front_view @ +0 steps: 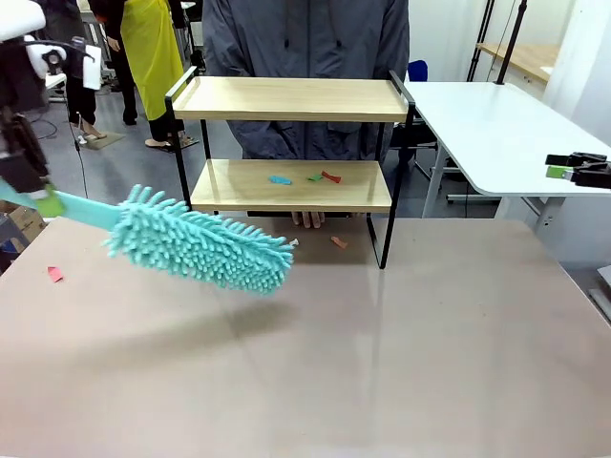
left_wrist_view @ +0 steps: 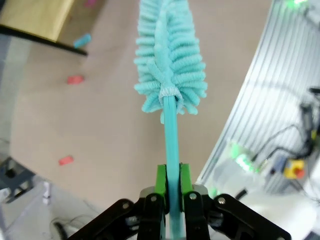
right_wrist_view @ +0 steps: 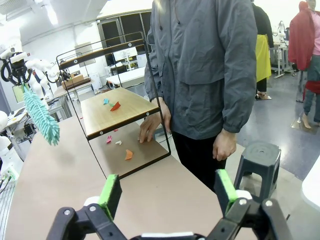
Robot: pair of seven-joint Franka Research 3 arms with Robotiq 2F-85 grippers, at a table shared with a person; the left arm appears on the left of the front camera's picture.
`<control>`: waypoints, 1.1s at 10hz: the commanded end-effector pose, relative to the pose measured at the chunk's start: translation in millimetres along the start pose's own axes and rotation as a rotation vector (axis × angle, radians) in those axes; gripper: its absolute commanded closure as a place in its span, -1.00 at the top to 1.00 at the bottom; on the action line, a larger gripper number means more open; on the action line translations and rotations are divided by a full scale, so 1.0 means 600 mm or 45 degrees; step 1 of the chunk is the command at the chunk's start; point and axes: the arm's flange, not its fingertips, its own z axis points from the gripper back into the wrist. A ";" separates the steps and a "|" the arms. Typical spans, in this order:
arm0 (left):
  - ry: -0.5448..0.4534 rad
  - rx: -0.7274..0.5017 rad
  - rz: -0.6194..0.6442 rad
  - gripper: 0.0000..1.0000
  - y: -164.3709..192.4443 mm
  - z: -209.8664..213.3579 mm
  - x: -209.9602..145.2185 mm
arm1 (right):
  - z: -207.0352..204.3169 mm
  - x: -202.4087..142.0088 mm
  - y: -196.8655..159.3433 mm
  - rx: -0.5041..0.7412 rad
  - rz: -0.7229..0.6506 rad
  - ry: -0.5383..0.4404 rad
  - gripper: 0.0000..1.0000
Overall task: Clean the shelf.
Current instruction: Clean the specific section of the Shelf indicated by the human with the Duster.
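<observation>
Shelf (front_view: 286,97): far middle of table; scraps (front_view: 323,176) on lower board
Left gripper (left_wrist_view: 171,176): clamped on teal duster (front_view: 200,240) handle; head above table, left of shelf
Right gripper (right_wrist_view: 167,192): spread wide, empty
In the way: person's hand (front_view: 307,218) under lower board

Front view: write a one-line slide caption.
Left gripper holds a teal duster over the table, near the littered shelf.

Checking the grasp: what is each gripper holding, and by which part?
The left gripper clamps the teal duster by its thin handle, away from the fluffy head; the right gripper is open, holding nothing.
</observation>
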 end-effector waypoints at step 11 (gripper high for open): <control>-0.226 -0.038 0.479 -0.74 -0.184 -0.114 0.156 | -0.003 0.006 0.003 -0.001 0.006 -0.004 1.00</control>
